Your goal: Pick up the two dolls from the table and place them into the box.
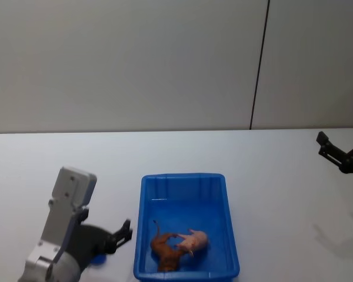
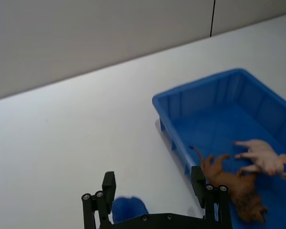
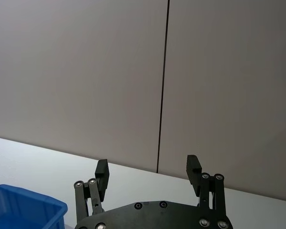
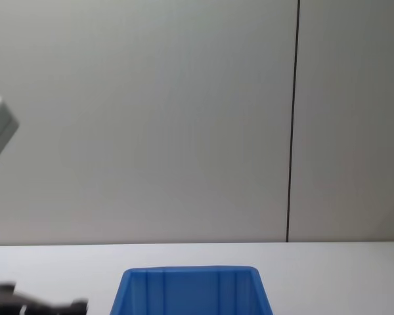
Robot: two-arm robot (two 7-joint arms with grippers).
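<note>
Both dolls lie inside the blue box [image 1: 182, 176], near its front end: an orange-brown lion-like doll [image 1: 165, 251] and a pale pink doll [image 1: 195, 240], touching each other. The left wrist view shows the lion [image 2: 233, 187] and the pink doll [image 2: 263, 157] on the floor of the box [image 2: 200, 84]. My left gripper [image 1: 122, 234] hovers low over the white table [image 1: 76, 153], just left of the box, open and holding nothing [image 2: 154, 183]. Far off to the right, raised, my right gripper [image 1: 341, 134] is open and holds nothing [image 3: 148, 169].
A small blue shape [image 2: 126, 210] sits under my left gripper, also seen beside the arm [image 1: 97, 258]. A grey wall with a dark vertical seam [image 1: 259, 64] stands behind the table. The box's corner [image 3: 24, 202] appears in the right wrist view.
</note>
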